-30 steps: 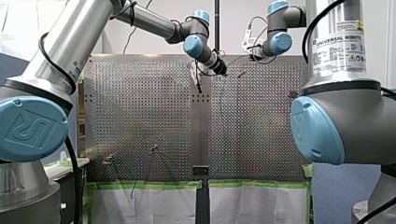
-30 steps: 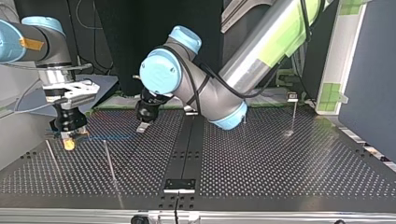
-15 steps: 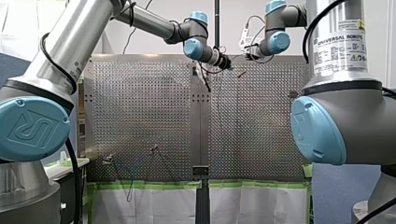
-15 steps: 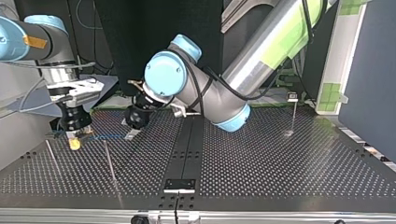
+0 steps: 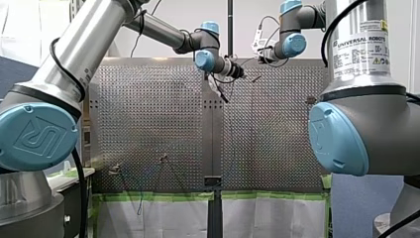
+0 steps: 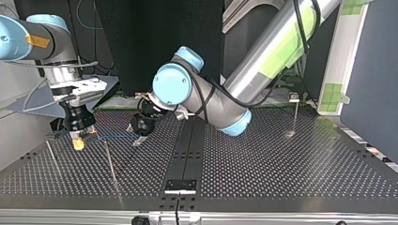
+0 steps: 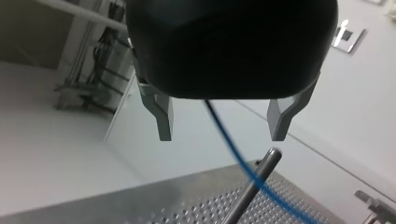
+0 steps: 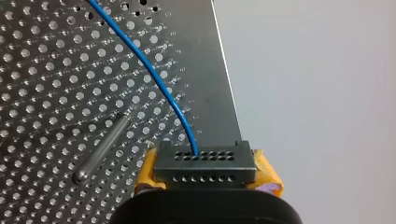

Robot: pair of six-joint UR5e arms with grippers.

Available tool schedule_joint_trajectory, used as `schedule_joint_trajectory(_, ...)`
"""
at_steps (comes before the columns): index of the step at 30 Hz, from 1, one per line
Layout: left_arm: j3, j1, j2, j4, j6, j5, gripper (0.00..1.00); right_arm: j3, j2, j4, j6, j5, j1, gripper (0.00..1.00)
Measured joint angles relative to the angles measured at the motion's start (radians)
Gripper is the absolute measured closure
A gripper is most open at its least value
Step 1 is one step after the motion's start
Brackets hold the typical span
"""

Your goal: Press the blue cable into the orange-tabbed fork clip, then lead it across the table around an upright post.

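Cable [image 7: 228,141] through wide left tool [image 7: 221,135], right tool [image 8: 207,174] clamping black plug [image 8: 205,162], visible only from wrist

The cable [image 6: 117,137] runs from my right gripper [image 6: 78,143] past a post [image 6: 110,164] to my left gripper [image 6: 138,139].

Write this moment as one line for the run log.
left gripper: open, blue cable running through it | right gripper: shut on black plug of blue cable | post: ahead of left gripper

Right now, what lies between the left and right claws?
In the top view, the blue cable runs from my right claw to my left claw, above the perforated table.
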Motion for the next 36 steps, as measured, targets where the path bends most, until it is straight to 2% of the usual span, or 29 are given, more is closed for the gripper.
schedule_joint_trajectory(3, 0.000, 0.009, -0.001, -0.007, -0.024, -0.009, 0.00, 0.000, 0.000, 0.000, 0.000, 0.000, 0.002, 1.00)
schedule_joint_trajectory(7, 0.000, 0.017, -0.001, -0.014, -0.021, -0.017, 0.00, 0.000, 0.000, 0.000, -0.001, 0.000, 0.005, 1.00)
schedule_joint_trajectory(13, 0.000, 0.017, -0.001, -0.021, 0.025, -0.035, 0.00, 0.000, 0.000, 0.000, -0.001, 0.000, 0.008, 1.00)
schedule_joint_trajectory(14, 0.000, 0.016, -0.001, -0.021, 0.037, -0.036, 0.05, 0.000, 0.000, 0.000, -0.001, 0.000, 0.008, 1.00)
schedule_joint_trajectory(15, 0.000, 0.015, -0.001, -0.021, 0.047, -0.037, 0.05, 0.000, 0.000, -0.001, -0.001, 0.000, 0.008, 1.00)
schedule_joint_trajectory(16, 0.000, 0.013, 0.000, -0.021, 0.056, -0.038, 0.17, 0.000, 0.000, 0.000, -0.001, 0.000, 0.009, 1.00)
schedule_joint_trajectory(17, 0.000, 0.012, 0.000, -0.022, 0.069, -0.039, 0.36, 0.000, 0.000, 0.000, -0.001, 0.000, 0.009, 1.00)
schedule_joint_trajectory(18, 0.000, 0.010, 0.000, -0.022, 0.078, -0.039, 0.36, 0.000, 0.000, 0.000, -0.001, 0.000, 0.010, 1.00)
schedule_joint_trajectory(19, 0.000, 0.009, 0.000, -0.022, 0.088, -0.039, 0.56, 0.000, 0.000, 0.000, -0.002, 0.000, 0.011, 1.00)
schedule_joint_trajectory(20, 0.000, 0.008, -0.001, -0.023, 0.100, -0.041, 0.71, 0.000, 0.000, 0.000, -0.001, 0.000, 0.011, 1.00)
schedule_joint_trajectory(21, 0.000, 0.007, -0.001, -0.023, 0.108, -0.042, 0.71, 0.000, 0.000, 0.000, -0.002, 0.000, 0.012, 1.00)
schedule_joint_trajectory(22, 0.000, 0.005, 0.000, -0.022, 0.117, -0.044, 0.88, 0.000, -0.001, 0.000, -0.002, 0.000, 0.013, 1.00)
schedule_joint_trajectory(23, 0.000, 0.004, 0.000, -0.022, 0.129, -0.046, 1.00, 0.000, -0.001, 0.000, -0.002, 0.000, 0.014, 1.00)
schedule_joint_trajectory(28, 0.000, 0.000, 0.000, -0.023, 0.177, -0.054, 1.00, 0.000, -0.001, 0.001, -0.002, 0.000, 0.018, 1.00)
schedule_joint_trajectory(36, 0.000, 0.000, 0.000, -0.039, 0.263, -0.117, 1.00, 0.000, -0.002, 0.003, -0.002, -0.001, 0.024, 1.00)
